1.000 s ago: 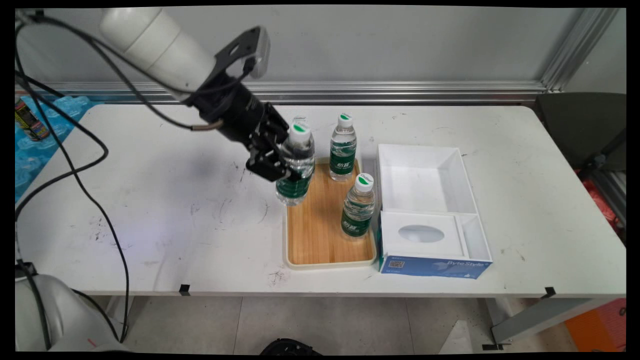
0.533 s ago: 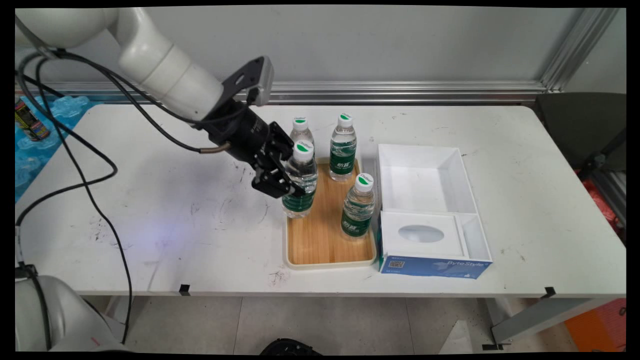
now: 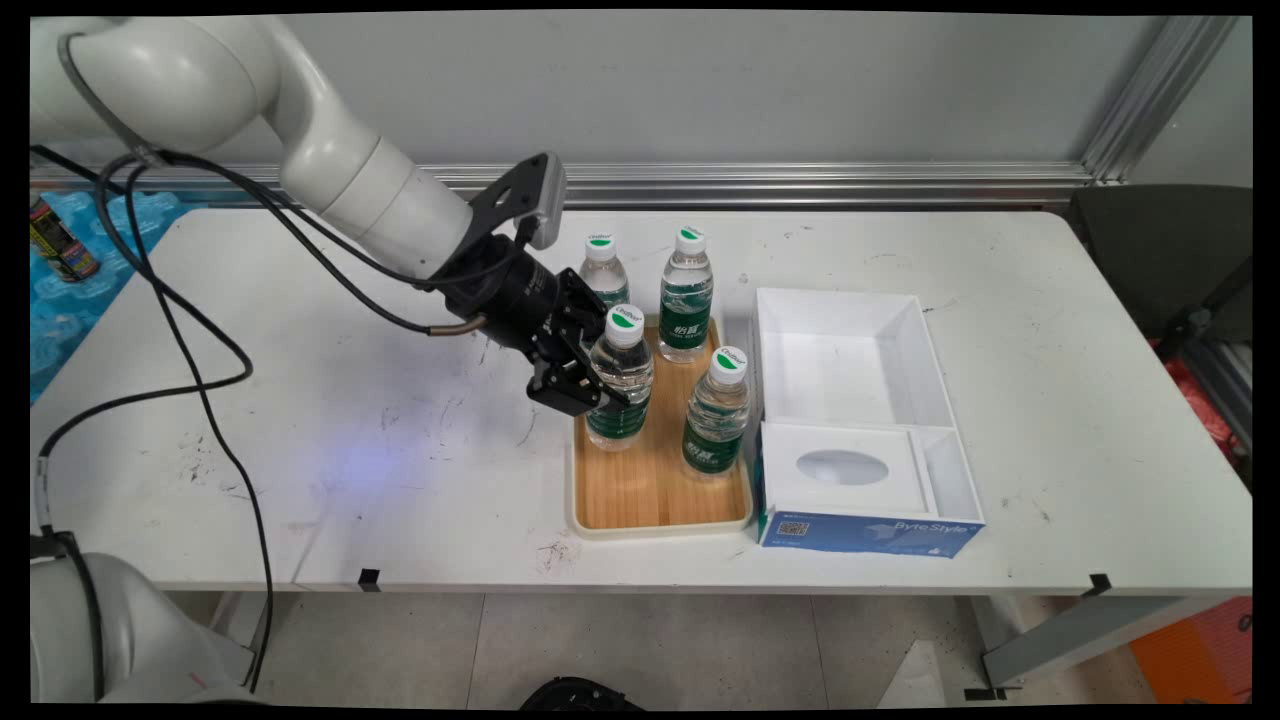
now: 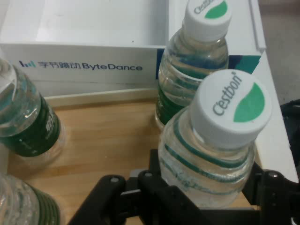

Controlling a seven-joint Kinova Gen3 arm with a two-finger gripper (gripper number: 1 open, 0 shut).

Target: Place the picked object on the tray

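Your gripper [image 3: 600, 385] is clamped on a water bottle [image 3: 621, 385] with a green label and a white-and-green cap, its fingers pressing the clear body from either side just above the label. The bottle's long axis stands upright, cap up, and it sits directly between the fingers, at the tips rather than deep in the palm. Its base is low over the left side of the wooden tray [image 3: 640, 490]; you cannot tell from either view whether it touches the wood. Just beyond the gripper's far finger stands a second bottle [image 3: 605, 268] at the tray's back corner. To the side away from the arm stand two more bottles, one at the back [image 3: 686, 300] and one nearer the front [image 3: 717, 415], the latter close beside the held one. Past them lies the white box [image 3: 850, 350], with the tissue box [image 3: 865, 495] set in its near end.
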